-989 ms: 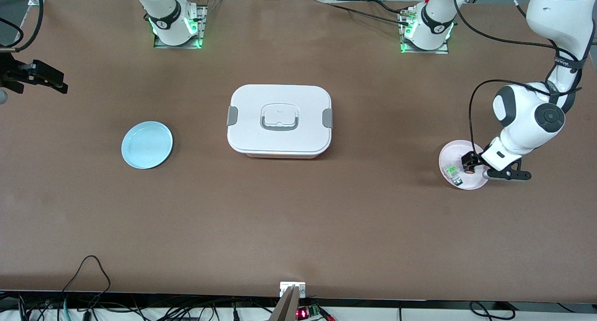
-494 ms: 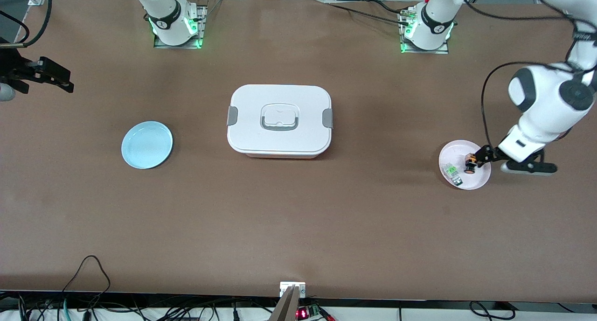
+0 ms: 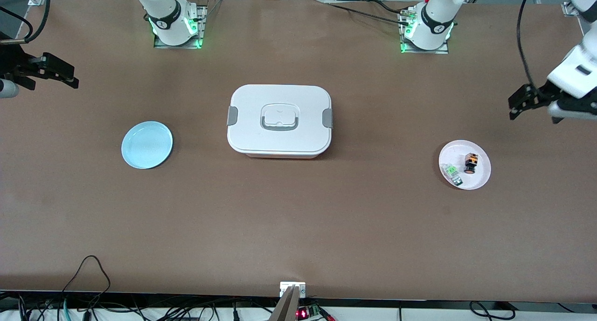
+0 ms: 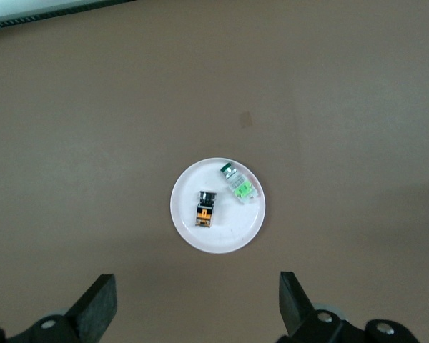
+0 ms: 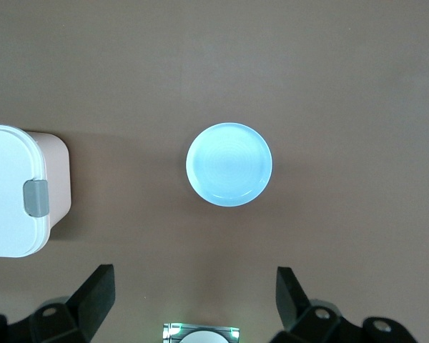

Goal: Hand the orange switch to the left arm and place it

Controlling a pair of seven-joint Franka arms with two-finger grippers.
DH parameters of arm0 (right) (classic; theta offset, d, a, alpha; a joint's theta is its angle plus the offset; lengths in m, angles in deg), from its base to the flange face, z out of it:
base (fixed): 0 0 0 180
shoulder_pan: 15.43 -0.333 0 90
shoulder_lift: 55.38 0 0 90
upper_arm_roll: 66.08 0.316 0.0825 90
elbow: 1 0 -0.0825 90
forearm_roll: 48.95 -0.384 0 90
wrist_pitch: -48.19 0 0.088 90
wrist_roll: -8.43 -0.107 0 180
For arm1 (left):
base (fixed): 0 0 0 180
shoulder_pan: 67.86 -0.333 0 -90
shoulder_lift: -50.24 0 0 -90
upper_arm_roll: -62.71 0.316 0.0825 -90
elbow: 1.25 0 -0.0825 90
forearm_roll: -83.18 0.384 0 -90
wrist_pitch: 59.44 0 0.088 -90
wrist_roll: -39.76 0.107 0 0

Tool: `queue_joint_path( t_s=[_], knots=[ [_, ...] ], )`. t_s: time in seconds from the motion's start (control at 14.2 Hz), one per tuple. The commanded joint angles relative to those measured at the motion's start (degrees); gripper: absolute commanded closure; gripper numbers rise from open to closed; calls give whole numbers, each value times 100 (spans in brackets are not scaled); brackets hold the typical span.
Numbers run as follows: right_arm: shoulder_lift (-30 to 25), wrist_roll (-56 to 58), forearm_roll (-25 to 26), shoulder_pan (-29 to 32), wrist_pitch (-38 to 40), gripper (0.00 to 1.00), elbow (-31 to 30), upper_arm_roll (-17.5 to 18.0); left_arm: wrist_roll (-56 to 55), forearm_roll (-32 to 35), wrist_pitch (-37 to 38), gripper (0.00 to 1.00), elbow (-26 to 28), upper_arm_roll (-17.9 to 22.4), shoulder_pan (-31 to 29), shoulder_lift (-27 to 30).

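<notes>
The orange switch (image 3: 471, 163), a tiny black block with orange marks, lies on a small pale pink plate (image 3: 483, 173) at the left arm's end of the table. In the left wrist view the switch (image 4: 206, 209) lies free on that plate (image 4: 218, 244). My left gripper (image 3: 520, 104) hangs open and empty high over bare table beside the plate, its own view showing wide jaws (image 4: 196, 304). The white lidded box (image 3: 279, 120) stands mid-table. My right gripper (image 3: 70, 76) waits open over the right arm's end (image 5: 193, 296).
A clear-and-green component (image 3: 452, 172) shares the pink plate with the switch. A light blue plate (image 3: 147, 144) lies bare between the box and the right arm's end. Both arm bases (image 3: 175, 24) (image 3: 426, 29) stand along the table's back edge.
My left gripper has lifted away from the pink plate and risen high, with the switch staying on the plate. The right gripper has stayed nearly still.
</notes>
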Motion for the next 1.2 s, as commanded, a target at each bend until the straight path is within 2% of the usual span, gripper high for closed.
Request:
queue_joint_path(
  t_s=[0.0, 0.28, 0.42, 0.49, 0.78, 0.92, 1.13],
  knots=[
    [-11, -49, -39, 7, 78, 0, 71, 6, 2, 62, 653, 0, -827, -18, 47, -159],
    [-2, -85, -21, 7, 70, 0, 88, -3, -7, -25, 846, 0, -960, -27, 109, -115],
    [-19, -85, -4, 7, -1, 0, 88, -3, -7, -683, 1458, 0, -1406, 69, 101, -115],
    [-20, -85, 5, 7, -1, 0, 88, -3, 36, -694, 1645, 0, -1531, 78, 101, -123],
    [-28, -85, 84, 7, -1, 0, 88, -29, 2, -632, 1664, 0, -1479, 157, 153, -176],
    [-28, -85, 84, 7, -1, 0, 88, -29, 2, -414, 1682, 0, -1488, 437, 599, -176],
    [-28, -85, 84, 7, -1, 0, 88, -20, -16, -281, 1735, 0, -1479, 447, 663, -185]
  ],
)
